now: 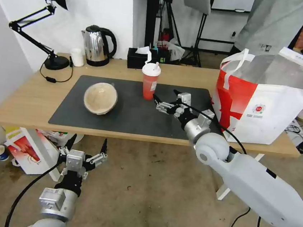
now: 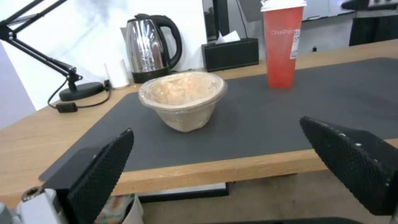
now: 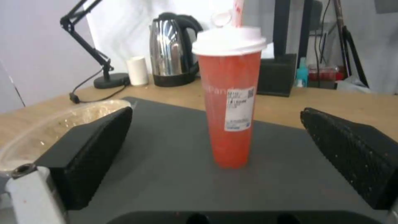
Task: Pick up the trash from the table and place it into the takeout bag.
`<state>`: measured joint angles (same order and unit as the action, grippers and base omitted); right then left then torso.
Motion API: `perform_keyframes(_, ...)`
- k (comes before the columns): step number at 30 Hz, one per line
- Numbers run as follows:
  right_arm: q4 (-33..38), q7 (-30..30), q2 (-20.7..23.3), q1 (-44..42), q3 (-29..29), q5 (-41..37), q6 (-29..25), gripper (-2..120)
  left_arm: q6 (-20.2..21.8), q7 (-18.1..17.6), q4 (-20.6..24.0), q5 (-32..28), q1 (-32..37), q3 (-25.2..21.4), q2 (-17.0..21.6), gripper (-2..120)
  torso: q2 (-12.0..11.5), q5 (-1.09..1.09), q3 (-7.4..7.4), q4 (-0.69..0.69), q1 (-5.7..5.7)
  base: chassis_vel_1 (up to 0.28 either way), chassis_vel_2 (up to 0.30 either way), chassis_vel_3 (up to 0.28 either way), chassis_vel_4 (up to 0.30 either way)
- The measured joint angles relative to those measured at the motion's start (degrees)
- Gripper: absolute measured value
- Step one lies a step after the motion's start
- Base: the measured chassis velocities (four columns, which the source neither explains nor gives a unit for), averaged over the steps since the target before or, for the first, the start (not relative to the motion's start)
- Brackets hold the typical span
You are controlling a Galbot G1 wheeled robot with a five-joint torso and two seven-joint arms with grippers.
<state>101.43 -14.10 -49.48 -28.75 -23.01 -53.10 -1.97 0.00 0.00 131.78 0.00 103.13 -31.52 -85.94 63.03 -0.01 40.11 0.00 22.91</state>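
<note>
Head view: right gripper (image 1: pixel 164 99) jaws apart, near cup (image 1: pixel 150 81) on desk (image 1: pixel 27 96). Cup light, thin-walled, slippery; grip mid-body. Left gripper (image 1: pixel 86 146) apart, idle.

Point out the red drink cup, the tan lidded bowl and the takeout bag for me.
red drink cup (image 1: pixel 149 85): head view, on its red body.
tan lidded bowl (image 1: pixel 100 98): head view, on its lid.
takeout bag (image 1: pixel 267 114): head view, on its white front wall.

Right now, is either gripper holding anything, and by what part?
Nothing is held. The right gripper is open over the mat, facing the red drink cup. The left gripper is open in front of the table.
</note>
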Motion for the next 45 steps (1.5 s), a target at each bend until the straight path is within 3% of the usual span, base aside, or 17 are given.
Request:
perform_keyframes(25,-5.31,0.99,-4.25,4.08,-3.04,-0.07,0.05,100,0.00,0.00,0.00,0.00,0.00,0.00,0.00,100,0.00,0.00,0.00,0.00,0.00,0.000,0.000,0.000,0.000)
perform_keyframes(45,-9.39,2.42,-4.01,5.57,-2.76,0.30,0.20,100,0.00,0.00,0.00,0.00,0.00,0.00,0.00,100,0.00,0.01,-0.01,0.00,0.00,0.000,0.000,0.000,0.000)
